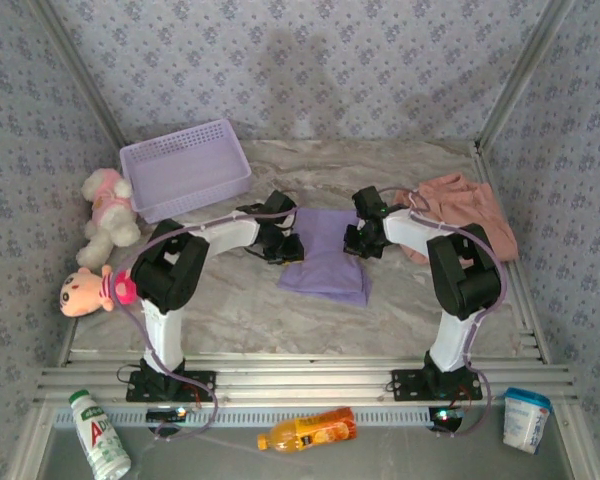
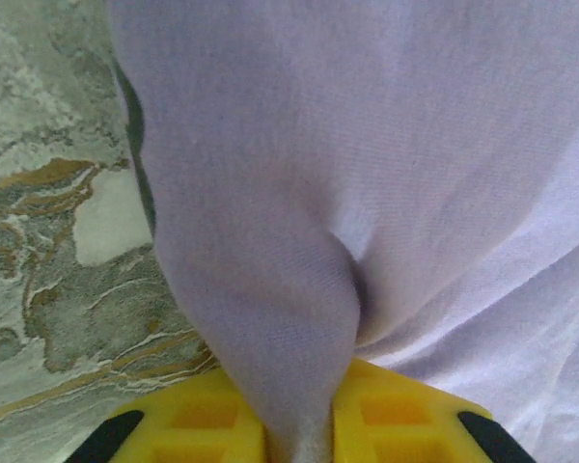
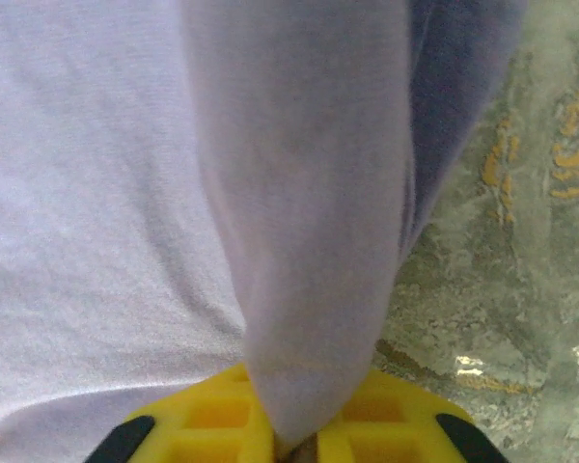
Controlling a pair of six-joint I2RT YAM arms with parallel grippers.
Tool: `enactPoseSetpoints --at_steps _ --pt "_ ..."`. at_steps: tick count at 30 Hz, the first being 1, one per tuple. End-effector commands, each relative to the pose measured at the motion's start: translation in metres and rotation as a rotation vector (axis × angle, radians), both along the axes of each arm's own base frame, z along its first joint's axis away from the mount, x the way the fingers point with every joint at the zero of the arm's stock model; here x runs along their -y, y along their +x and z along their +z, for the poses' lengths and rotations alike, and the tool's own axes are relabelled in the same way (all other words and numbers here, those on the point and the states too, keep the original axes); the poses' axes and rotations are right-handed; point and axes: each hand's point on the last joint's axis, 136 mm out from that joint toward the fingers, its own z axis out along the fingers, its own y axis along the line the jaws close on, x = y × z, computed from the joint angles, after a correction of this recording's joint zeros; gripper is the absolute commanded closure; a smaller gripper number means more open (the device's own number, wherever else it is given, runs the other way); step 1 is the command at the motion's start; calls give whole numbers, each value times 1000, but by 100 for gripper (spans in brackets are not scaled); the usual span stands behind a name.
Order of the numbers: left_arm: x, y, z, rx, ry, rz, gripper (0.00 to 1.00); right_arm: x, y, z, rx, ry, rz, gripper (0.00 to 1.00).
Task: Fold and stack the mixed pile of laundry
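Low along the bottom edge of the top view, a white bottle with a green label lies at the left, an orange drink bottle lies on its side at the middle, and a white cup with a blue lid stands at the right. At the left edge a pink-faced doll lies below a white plush bear, and a lavender mesh basket sits at the upper left of the marble table. Right of the basket the left gripper reaches to the left edge of the lavender T-shirt, which lies folded at the centre of the frame. In the left wrist view its yellow fingers are pressed onto a raised ridge of the shirt cloth that runs down between them. The right gripper meets the shirt's right edge, and in the right wrist view its yellow fingers likewise pinch a fold of the shirt. The salmon-pink garment lies crumpled at the upper right, apart from the shirt, beside the right arm.
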Motion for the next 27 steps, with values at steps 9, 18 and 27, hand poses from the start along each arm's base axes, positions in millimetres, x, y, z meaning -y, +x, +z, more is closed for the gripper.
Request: enactPoseSetpoints --at_steps 9,18,27 --pt "24 5 45 56 -39 -3 100 18 9 37 22 48 -1 100" --pt "49 21 103 129 -102 10 100 46 25 107 124 96 -33 100" --pt "99 36 155 203 -198 -16 100 79 31 155 203 141 -79 100"
